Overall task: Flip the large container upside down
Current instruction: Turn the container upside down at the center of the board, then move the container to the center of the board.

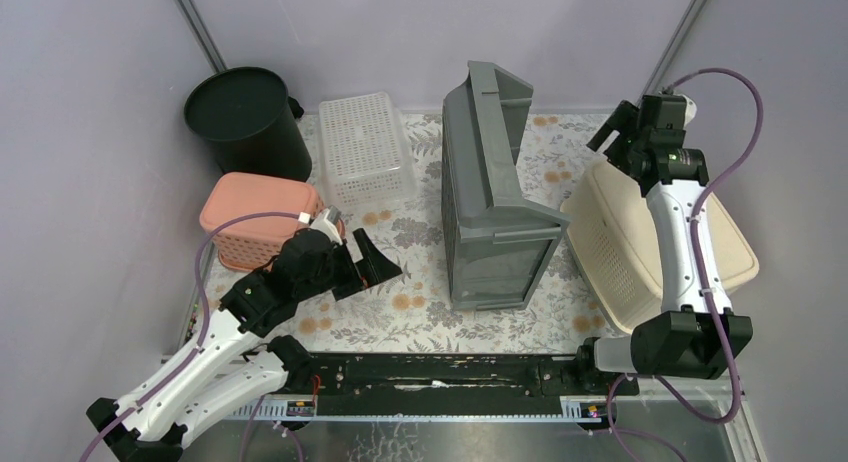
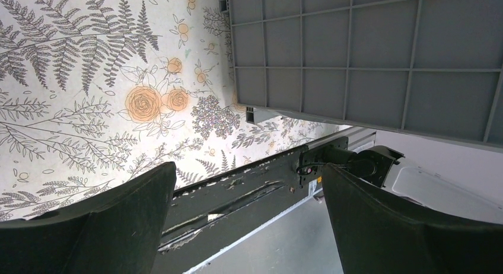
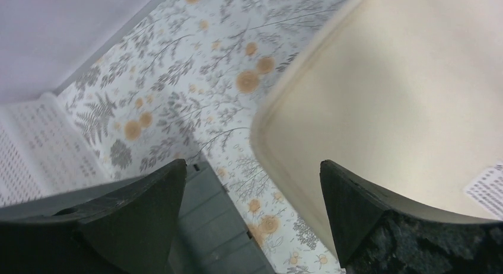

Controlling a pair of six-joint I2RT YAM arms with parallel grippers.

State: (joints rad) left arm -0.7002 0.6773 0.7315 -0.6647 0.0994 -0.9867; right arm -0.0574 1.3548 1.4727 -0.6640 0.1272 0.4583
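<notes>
The left fingers (image 2: 89, 232) are spread wide with nothing between them, held well above the flowered surface (image 1: 420, 312). Straight ahead of their tips, close but apart, is the large container (image 1: 480, 182). This grey container stands on one side wall, and its ribbed underside faces these fingers. Its open mouth faces away from them, toward the cream basket (image 1: 620, 247), which lies bottom-up beyond it. Behind the left fingers, just beside the wrist, sits the pink basket (image 1: 250, 217).

Farther off, the right fingers (image 3: 127, 217) are raised above the surface, also parted wide and holding nothing. Below one fingertip is the far end of the grey container, and below the other is the rim of the cream basket. A strip of bare surface shows between the two. Well beyond the left fingers, a white basket (image 1: 365, 147) and a black bin (image 1: 245, 112) stand at the back.
</notes>
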